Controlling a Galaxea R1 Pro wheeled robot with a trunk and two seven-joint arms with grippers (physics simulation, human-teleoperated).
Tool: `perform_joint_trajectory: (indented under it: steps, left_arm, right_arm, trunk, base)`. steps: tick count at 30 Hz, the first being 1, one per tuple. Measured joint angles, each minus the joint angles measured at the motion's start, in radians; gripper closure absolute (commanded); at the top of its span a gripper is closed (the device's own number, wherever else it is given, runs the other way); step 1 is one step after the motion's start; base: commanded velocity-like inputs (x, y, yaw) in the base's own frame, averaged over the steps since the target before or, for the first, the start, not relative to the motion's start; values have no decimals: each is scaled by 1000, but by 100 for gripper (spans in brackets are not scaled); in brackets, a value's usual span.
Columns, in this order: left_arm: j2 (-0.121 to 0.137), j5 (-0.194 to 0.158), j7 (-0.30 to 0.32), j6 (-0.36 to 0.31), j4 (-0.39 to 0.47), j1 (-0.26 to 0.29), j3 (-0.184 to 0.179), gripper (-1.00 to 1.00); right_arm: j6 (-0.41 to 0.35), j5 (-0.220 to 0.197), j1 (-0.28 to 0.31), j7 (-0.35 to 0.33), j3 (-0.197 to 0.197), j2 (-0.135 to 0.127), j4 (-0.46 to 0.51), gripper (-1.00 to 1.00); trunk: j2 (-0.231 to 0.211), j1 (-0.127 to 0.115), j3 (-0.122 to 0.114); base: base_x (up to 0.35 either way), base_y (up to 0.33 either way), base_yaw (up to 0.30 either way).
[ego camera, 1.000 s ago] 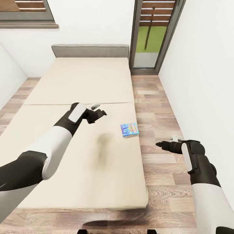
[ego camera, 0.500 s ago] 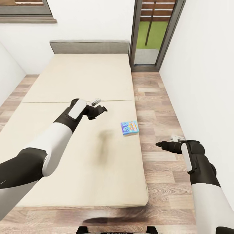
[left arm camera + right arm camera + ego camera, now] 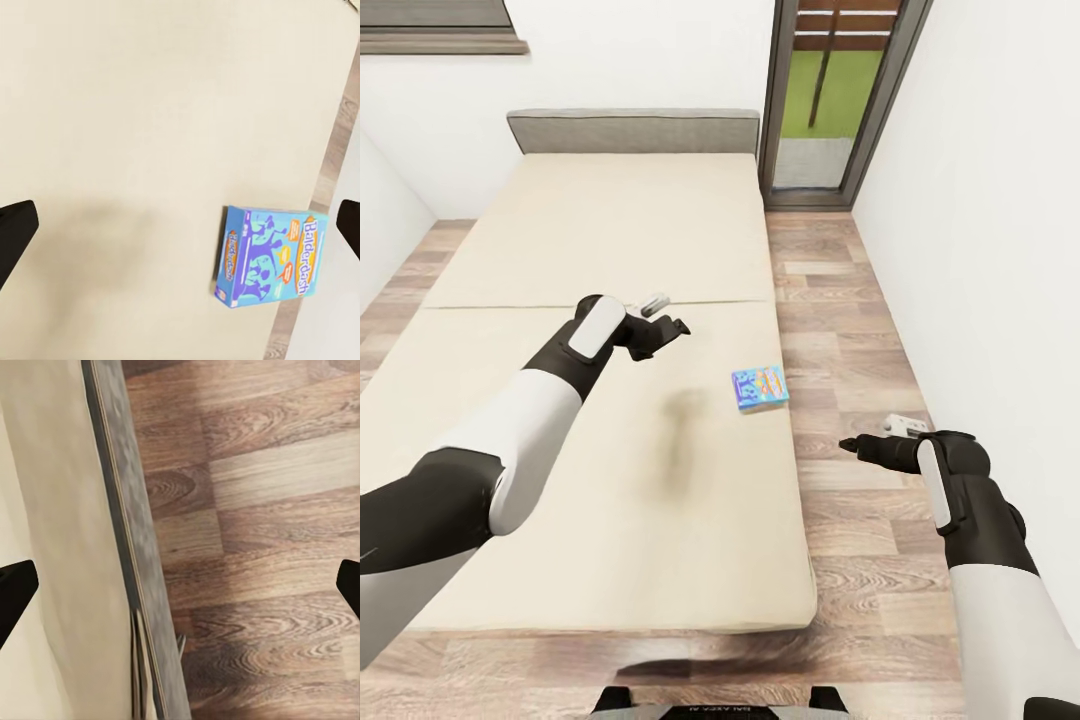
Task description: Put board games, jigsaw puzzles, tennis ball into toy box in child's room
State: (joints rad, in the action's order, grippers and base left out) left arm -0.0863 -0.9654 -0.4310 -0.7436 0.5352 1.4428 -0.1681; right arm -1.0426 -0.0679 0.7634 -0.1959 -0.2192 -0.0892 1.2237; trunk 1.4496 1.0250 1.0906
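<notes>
A small blue board game (image 3: 760, 388) (image 3: 270, 255) lies flat on the beige bed (image 3: 610, 240), close to the mattress's right edge. My left gripper (image 3: 668, 315) (image 3: 180, 232) hovers open over the mattress, to the left of the box and a little farther up the bed, with nothing between its fingers. My right gripper (image 3: 870, 435) (image 3: 180, 585) hangs open and empty over the wood floor, just right of the bed's grey frame (image 3: 124, 510). The table, toy box, jigsaw puzzles and tennis ball are out of view.
A grey headboard (image 3: 630, 130) closes the far end of the bed. A strip of plank floor (image 3: 850, 330) runs between the bed and the white right wall (image 3: 1000, 250). A glass door (image 3: 830, 100) stands at the far right and a window (image 3: 440, 30) at the far left.
The whole view has shifted, so the headboard sits higher in the picture. My left gripper has edged slightly farther up the bed. The box and right arm are unmoved.
</notes>
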Motion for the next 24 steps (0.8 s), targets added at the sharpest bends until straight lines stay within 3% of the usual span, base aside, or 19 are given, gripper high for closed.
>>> perform_joint_trajectory:
  steps: [24]
  left_arm:
    - [-5,2,-14,-3,68,-3,-2,-100]
  right_arm:
    - [0,0,0,0,-1,0,1,-100]
  trunk:
    - [0,0,39]
  base:
    - [8,0,0]
